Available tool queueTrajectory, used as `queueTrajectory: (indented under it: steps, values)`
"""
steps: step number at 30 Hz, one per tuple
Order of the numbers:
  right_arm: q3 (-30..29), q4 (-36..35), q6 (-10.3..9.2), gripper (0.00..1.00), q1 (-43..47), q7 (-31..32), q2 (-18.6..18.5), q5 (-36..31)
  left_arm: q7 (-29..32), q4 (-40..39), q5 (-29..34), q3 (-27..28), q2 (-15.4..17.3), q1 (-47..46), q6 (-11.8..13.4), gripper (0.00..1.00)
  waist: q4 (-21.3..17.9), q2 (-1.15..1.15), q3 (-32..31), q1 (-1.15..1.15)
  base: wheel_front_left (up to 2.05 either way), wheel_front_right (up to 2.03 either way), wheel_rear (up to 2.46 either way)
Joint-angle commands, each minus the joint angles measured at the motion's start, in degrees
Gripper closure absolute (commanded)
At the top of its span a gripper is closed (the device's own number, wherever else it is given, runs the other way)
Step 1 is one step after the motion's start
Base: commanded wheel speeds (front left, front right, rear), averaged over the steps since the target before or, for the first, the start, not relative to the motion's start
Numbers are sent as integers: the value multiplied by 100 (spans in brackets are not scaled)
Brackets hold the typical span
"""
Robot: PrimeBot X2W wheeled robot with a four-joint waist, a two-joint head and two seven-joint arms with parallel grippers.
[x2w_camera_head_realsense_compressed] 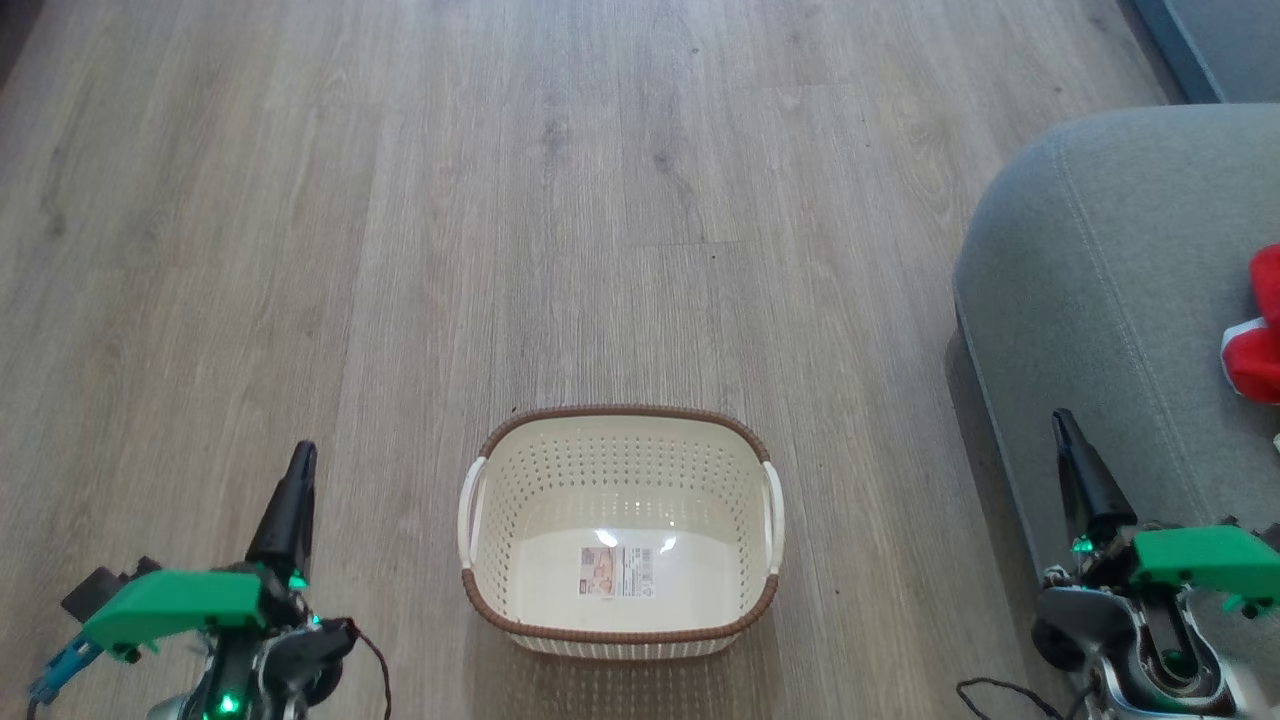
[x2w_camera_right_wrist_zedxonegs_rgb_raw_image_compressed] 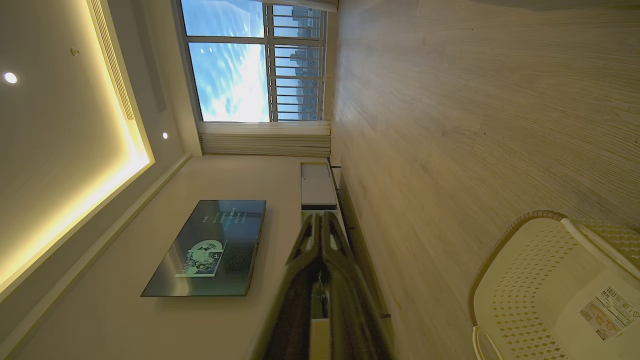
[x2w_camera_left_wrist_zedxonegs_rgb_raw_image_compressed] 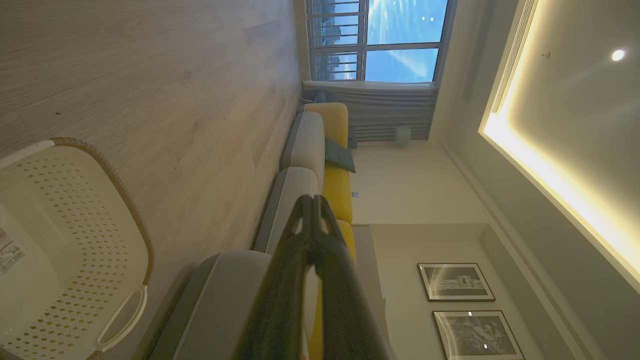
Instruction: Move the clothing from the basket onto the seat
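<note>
In the head view the basket (x2w_camera_head_realsense_compressed: pixel 620 412) stands on the wooden floor (x2w_camera_head_realsense_compressed: pixel 400 200) with nothing in it, so the label (x2w_camera_head_realsense_compressed: pixel 616 572) on its bottom shows plainly. The clothing (x2w_camera_head_realsense_compressed: pixel 1262 330) lies well to the right of the basket, on the seat (x2w_camera_head_realsense_compressed: pixel 1100 260). It is a bright red bundle with a strip of white trim, soft and crumpled, and the frame edge cuts it off, so I cannot tell how much of it there is or how securely it lies. The left gripper (x2w_camera_head_realsense_compressed: pixel 303 452) hangs to the left of the basket and the right gripper (x2w_camera_head_realsense_compressed: pixel 1062 420) to its right, over the near edge of the seat. Each has its fingers pressed together on nothing. The transfer is still to be done. The risk I see is on the right side: an arm swinging wide from there could brush the seat and drag the loose fabric off toward the floor. In the left wrist view the clenched fingers point past the basket toward the sofa cushions. In the right wrist view the other pair, equally closed and empty, points away from the basket toward the white TV stand.
</note>
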Motion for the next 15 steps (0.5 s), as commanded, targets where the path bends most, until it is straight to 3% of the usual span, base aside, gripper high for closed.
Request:
queueTrajectory:
  steps: [1,15]
  values:
    - [99,-223,1,100,-126,18,-26,33,44,-202,-38,181,74,-166,-9,100,0,0,0,0,0,0,0]
    - [99,-223,1,100,-126,18,-26,34,44,-203,-38,180,74,-166,-9,100,0,0,0,0,0,0,0]
